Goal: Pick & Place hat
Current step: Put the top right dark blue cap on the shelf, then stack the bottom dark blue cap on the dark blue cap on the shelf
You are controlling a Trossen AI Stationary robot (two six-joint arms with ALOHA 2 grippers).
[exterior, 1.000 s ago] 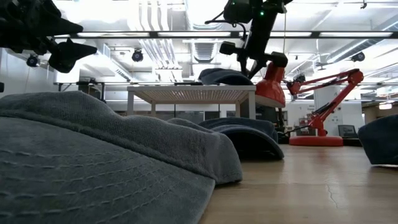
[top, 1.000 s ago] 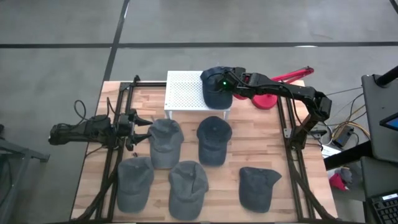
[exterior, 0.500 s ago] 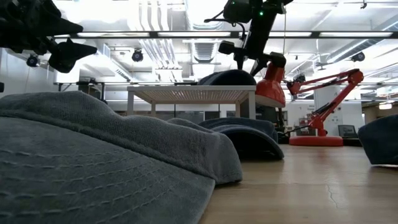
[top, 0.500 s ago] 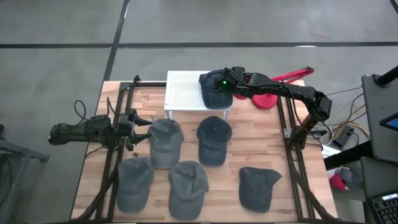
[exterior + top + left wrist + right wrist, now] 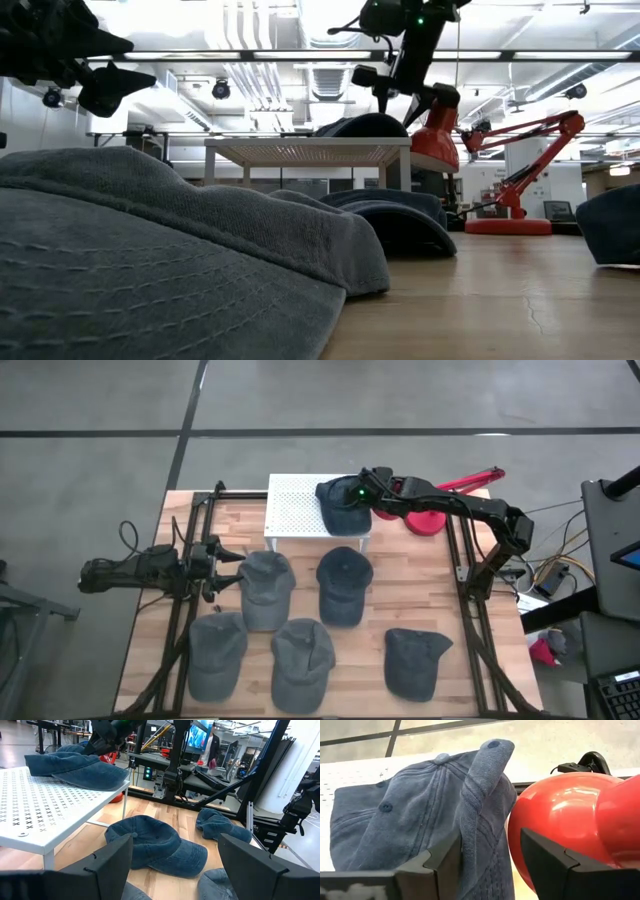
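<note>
A small white perforated metal shelf (image 5: 300, 505) stands at the far edge of the light wooden plank counter (image 5: 400, 605) and serves as the landmark here. Just beside the shelf's right end sits a glossy red desk lamp (image 5: 428, 520), its round shade close against the right gripper (image 5: 362, 490). In front of the shelf, five more faded blue-grey denim caps lie flat on the counter: one (image 5: 266, 588) and another (image 5: 343, 584) nearest the shelf, then three (image 5: 217, 653) (image 5: 303, 657) (image 5: 416, 661) in a row farther out. The black metal frame rails (image 5: 190, 575) run along both sides of the counter.

The left gripper (image 5: 228, 568) waits high over the counter, left of the shelf and in front of it, its fingers spread wide apart with nothing between them.

The right gripper reaches in over the shelf's right end, past the lamp, and its fingers are letting go of a raised fold of the dark blue denim baseball cap (image 5: 341, 508). That cap rests on the right part of the shelf top (the fold stands up as a ridge with a stitched eyelet (image 5: 494, 744) at its peak). Its cloth is washed, stitched in panels, with a button on the crown (image 5: 441, 756).
</note>
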